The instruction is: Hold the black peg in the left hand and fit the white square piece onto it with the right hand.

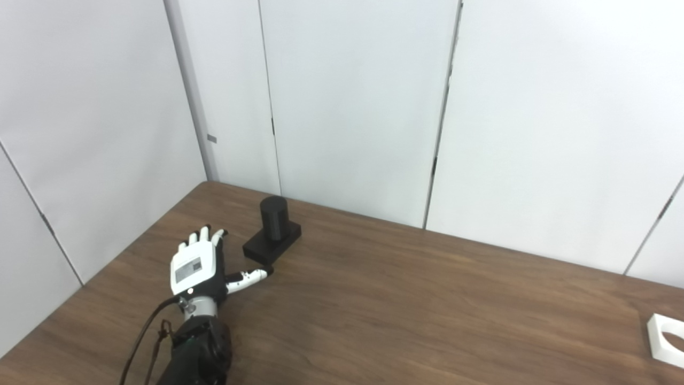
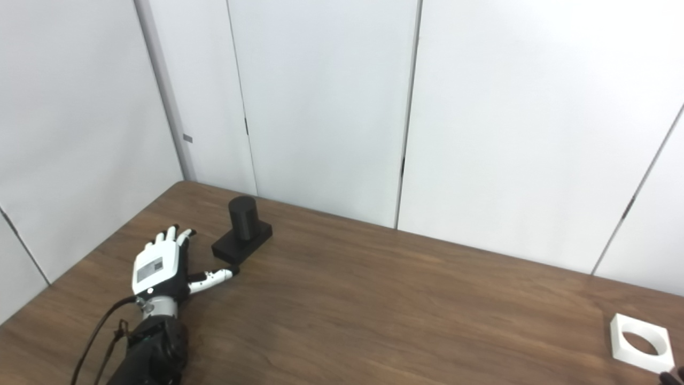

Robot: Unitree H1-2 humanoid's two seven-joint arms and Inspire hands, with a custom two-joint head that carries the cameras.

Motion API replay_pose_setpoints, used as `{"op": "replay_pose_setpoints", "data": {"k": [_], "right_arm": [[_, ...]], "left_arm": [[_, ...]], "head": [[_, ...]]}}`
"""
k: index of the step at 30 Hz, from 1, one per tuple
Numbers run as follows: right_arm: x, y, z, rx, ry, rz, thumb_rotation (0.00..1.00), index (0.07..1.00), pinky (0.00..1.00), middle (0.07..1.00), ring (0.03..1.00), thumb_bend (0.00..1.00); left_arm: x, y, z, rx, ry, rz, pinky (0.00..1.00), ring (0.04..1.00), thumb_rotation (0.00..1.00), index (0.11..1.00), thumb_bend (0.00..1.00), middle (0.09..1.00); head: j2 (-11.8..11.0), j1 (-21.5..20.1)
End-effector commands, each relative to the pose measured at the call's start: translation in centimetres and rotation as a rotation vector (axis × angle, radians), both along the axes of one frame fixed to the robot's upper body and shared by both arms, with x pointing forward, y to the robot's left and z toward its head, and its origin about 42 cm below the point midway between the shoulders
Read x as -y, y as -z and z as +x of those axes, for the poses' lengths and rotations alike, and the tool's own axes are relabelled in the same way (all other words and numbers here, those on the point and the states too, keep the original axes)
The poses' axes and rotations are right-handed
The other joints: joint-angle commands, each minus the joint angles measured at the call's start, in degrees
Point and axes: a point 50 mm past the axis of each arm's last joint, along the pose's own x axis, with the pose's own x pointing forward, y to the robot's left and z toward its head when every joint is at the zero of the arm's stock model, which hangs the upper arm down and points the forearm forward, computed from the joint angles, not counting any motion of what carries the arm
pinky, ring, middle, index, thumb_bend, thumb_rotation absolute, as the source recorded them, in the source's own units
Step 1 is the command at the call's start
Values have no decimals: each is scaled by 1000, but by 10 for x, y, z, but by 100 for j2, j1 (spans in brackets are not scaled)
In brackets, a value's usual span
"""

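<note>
The black peg (image 1: pixel 273 216) is a short upright cylinder on a black oblong base (image 1: pixel 271 242), standing at the table's far left. My left hand (image 1: pixel 199 267) lies just left of and nearer than the base, back up, fingers spread and empty; its thumb tip reaches the base's near corner. The white square piece (image 2: pixel 640 343) with a round hole lies flat at the table's right edge, and is cut off in the left eye view (image 1: pixel 666 340). Only a small dark tip (image 2: pixel 670 377), apparently of my right hand, shows at the bottom right corner, just in front of the white piece.
The brown wooden table (image 1: pixel 406 299) stands in a corner of white panel walls (image 1: pixel 352 107). A black cable (image 1: pixel 140 337) runs along my left forearm.
</note>
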Motion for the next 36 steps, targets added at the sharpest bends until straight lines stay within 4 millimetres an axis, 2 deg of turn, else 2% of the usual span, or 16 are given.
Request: {"op": "replay_pose_setpoints", "data": {"k": [1, 8, 16, 28, 31, 36], "right_arm": [[-11, 28, -18, -91, 19, 58, 1000, 920, 918, 898, 914, 808], [-10, 28, -21, -94, 21, 58, 988, 920, 861, 894, 909, 845], [-12, 27, -22, -90, 20, 44, 989, 908, 810, 885, 897, 809], [-11, 25, -24, -87, 8, 47, 993, 938, 905, 911, 934, 825], [-11, 25, -24, -89, 3, 56, 978, 937, 866, 910, 925, 826], [-11, 25, -25, -98, 8, 65, 966, 940, 889, 907, 925, 836]], "left_arm": [[-4, -26, 19, 85, -5, 73, 1000, 1000, 680, 879, 1000, 1000], [2, -22, 32, 59, 6, 68, 1000, 1000, 709, 863, 1000, 990], [8, -18, 39, 50, 20, 56, 1000, 991, 703, 852, 1000, 970], [14, -15, 49, 41, 10, 54, 1000, 972, 692, 821, 969, 954], [14, -14, 51, 37, 9, 58, 1000, 969, 690, 818, 963, 952], [14, -13, 53, 37, 6, 54, 1000, 969, 680, 819, 955, 950]], "head": [[12, -3], [50, -35], [75, -67], [91, -79], [91, -79], [106, -84]]}}
